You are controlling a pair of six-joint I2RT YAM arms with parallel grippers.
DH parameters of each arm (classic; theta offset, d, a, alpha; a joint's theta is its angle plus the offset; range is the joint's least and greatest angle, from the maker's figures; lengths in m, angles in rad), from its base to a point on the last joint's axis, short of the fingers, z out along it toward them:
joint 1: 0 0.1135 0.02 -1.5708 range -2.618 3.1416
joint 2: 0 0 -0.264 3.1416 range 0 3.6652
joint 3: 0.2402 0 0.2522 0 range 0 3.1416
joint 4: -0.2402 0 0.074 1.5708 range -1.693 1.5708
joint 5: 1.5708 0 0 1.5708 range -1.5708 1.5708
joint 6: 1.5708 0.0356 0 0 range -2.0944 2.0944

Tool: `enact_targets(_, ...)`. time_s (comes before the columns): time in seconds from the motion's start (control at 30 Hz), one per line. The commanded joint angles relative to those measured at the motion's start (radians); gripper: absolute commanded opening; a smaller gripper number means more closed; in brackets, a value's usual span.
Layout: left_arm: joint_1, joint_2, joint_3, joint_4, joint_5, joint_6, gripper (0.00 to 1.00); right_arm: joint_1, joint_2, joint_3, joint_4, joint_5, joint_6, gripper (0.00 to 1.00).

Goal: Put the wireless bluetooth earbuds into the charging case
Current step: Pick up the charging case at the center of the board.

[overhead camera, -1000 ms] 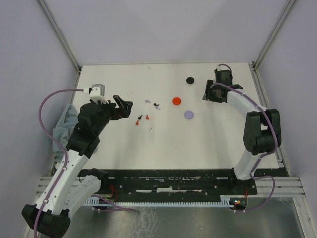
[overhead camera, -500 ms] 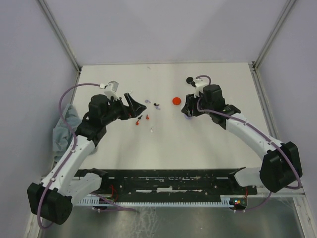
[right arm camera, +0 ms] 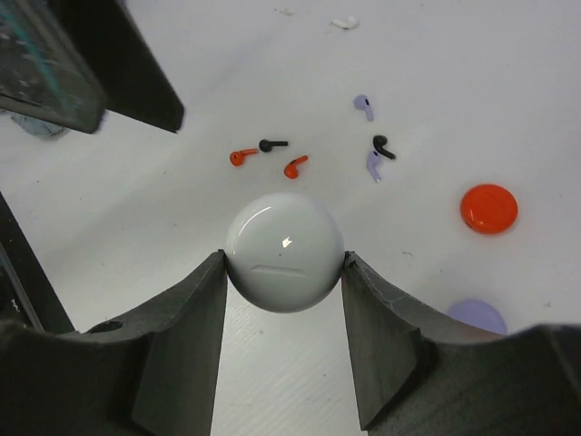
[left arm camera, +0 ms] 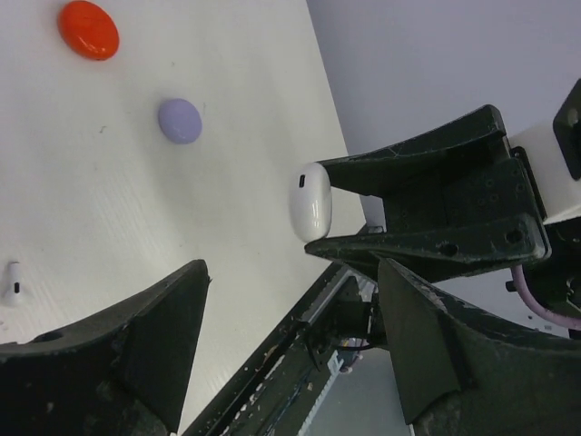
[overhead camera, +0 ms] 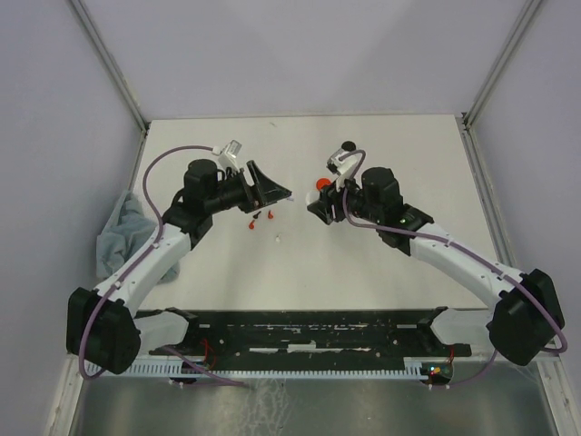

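White table [overhead camera: 381, 263] inside grey walls carries the tiny stemmed plastic earbuds [right arm camera: 295, 166] in red, black, lavender and white, all lying loose near a red disc-shaped case [right arm camera: 489, 208] and a lavender disc-shaped case [left arm camera: 180, 120]. The right claw [right arm camera: 284, 263] clamps a glossy white round charging case [right arm camera: 284, 250] aloft, apparently offering it to the left claw [left arm camera: 290, 282], whose jaws stand apart and empty. A second ago the arms were well apart; both have swung inward, and the left jaws have narrowed slightly.
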Motion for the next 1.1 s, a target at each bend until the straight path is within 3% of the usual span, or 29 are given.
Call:
enact_targets(0.0, -0.034, 0.050, 0.075, 0.088, 0.079, -0.068, 0.80, 0.051, -0.024, -0.024, 0.184, -0.027, -0.094, 0.34)
enact_targets(0.27, -0.070, 0.130, 0.102, 0.120, 0.131, -0.077, 0.61, 0.119, 0.001, -0.053, 0.318, -0.038, -0.232, 0.33)
enact_targets(0.63, -0.072, 0.146, 0.110, 0.134, 0.175, -0.049, 0.34, 0.132, 0.025, -0.056, 0.389, -0.053, -0.237, 0.37)
enact_targets(0.7, -0.071, 0.139, 0.116, 0.125, 0.179, -0.024, 0.27, 0.131, 0.022, -0.058, 0.393, -0.051, -0.236, 0.43)
enact_targets(0.83, -0.071, 0.124, 0.162, 0.057, 0.182, 0.094, 0.14, 0.129, -0.005, -0.064, 0.386, -0.043, -0.238, 0.65)
enact_targets(0.97, -0.071, 0.095, 0.204, -0.038, 0.181, 0.283, 0.11, 0.124, -0.058, -0.066, 0.349, -0.064, -0.238, 0.81)
enact_targets(1.07, -0.072, 0.066, 0.211, -0.045, 0.228, 0.388, 0.10, 0.105, -0.094, -0.022, 0.224, -0.119, -0.235, 0.84)
